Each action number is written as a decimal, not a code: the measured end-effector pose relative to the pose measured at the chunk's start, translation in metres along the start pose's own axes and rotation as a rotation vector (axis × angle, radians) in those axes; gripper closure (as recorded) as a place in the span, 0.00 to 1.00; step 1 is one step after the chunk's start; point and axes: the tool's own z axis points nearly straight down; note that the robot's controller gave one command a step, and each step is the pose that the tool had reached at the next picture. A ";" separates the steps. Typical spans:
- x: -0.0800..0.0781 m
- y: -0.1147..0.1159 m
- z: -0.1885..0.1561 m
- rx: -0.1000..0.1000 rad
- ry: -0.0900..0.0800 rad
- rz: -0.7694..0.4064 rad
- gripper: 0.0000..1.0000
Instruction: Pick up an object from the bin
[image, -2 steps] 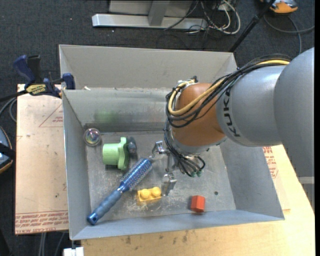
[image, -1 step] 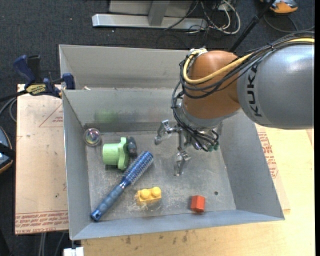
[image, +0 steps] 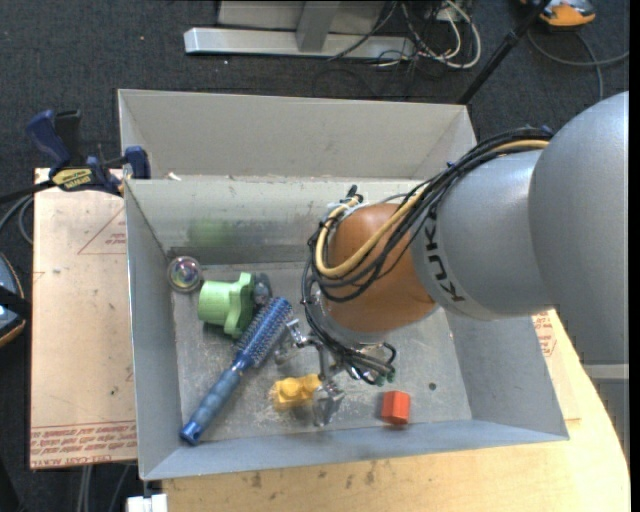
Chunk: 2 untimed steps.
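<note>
My gripper (image: 312, 372) hangs under the orange cover, low over the front middle of the bin. Its fingers stand open: one metal fingertip (image: 297, 338) touches or nearly touches the head of the blue hairbrush (image: 240, 365), and the other (image: 325, 404) is down near the floor. A small yellow thing (image: 293, 392) lies on the floor just left of that lower fingertip; I cannot tell whether they touch. The hairbrush lies slantwise, its handle pointing to the front left corner. An orange-red block (image: 395, 407) sits to the right of the gripper, apart from it.
A light green plastic piece (image: 226, 302) lies at the brush's head, toward the left wall. A shiny little ball (image: 184, 272) rests in the back left corner. The arm and its cables cover the bin's right and back middle.
</note>
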 end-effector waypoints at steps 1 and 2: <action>-0.004 -0.003 -0.005 0.004 -0.012 0.005 1.00; 0.027 0.010 -0.160 0.006 -0.018 0.008 1.00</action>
